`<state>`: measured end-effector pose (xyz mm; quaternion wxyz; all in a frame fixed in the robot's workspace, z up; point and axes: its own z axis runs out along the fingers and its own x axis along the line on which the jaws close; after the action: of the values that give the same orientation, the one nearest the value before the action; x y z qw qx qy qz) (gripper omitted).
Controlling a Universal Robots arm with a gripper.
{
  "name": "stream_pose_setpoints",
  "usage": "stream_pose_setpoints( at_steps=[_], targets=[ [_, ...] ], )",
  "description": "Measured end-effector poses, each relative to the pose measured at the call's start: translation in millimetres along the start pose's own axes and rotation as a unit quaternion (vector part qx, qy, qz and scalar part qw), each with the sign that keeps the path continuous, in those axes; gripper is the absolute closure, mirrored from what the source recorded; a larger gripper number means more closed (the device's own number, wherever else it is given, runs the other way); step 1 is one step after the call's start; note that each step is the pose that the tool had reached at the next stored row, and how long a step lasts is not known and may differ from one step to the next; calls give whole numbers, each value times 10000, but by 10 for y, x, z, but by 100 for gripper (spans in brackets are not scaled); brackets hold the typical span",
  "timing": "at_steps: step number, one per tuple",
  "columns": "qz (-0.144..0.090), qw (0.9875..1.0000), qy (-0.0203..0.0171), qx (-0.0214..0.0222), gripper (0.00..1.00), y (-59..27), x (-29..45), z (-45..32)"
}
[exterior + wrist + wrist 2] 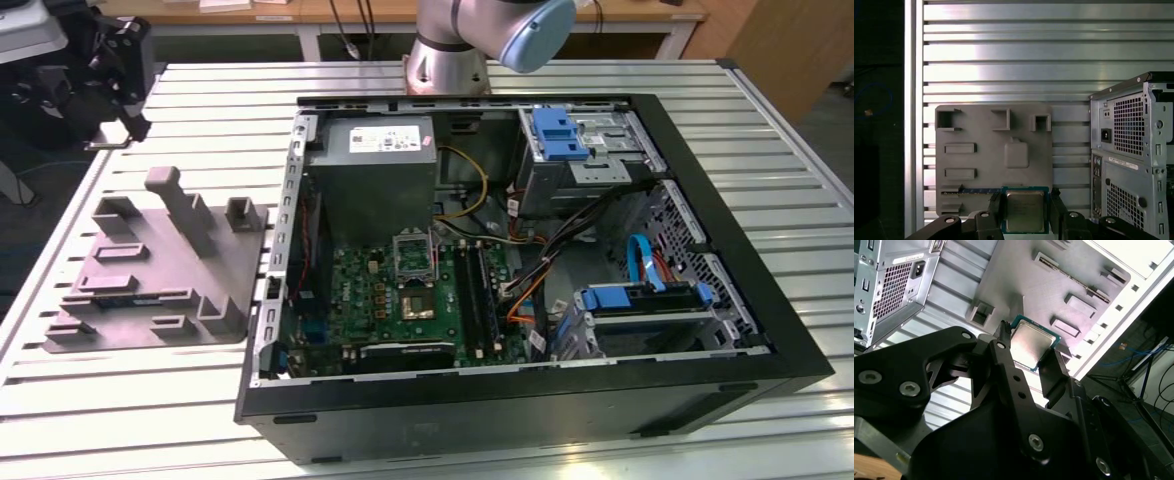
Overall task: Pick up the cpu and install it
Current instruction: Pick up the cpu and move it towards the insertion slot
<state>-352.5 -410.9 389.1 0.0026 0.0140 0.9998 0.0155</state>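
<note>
The cpu [1025, 211], a small square chip with a pale silver top and green edge, sits between the two black fingers of my gripper [1025, 206], which is shut on it. The second wrist view has the same chip [1033, 342] clamped by its opposite edges in the gripper [1029, 347]. It hangs in the air above the grey moulded tray [989, 150]. In the exterior view the open computer case holds the green motherboard with its black socket [416, 303] and raised metal frame [411, 250].
The grey tray [160, 270] lies on the slatted aluminium table [120, 400], at the exterior view's left of the black computer case [747, 350]. The case's metal rear panel [1134, 160] stands close beside the tray. Cables and blue drive bays [641, 300] crowd the case interior.
</note>
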Motion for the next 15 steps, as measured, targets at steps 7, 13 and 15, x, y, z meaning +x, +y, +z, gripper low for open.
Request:
stream_pose_setpoints(
  at_steps=[7,13,15],
  targets=[
    [0,10000,0,0,53,1,-30,0],
    [0,10000,0,0,53,1,-45,0],
    [0,10000,0,0,53,2,-52,1]
  ],
)
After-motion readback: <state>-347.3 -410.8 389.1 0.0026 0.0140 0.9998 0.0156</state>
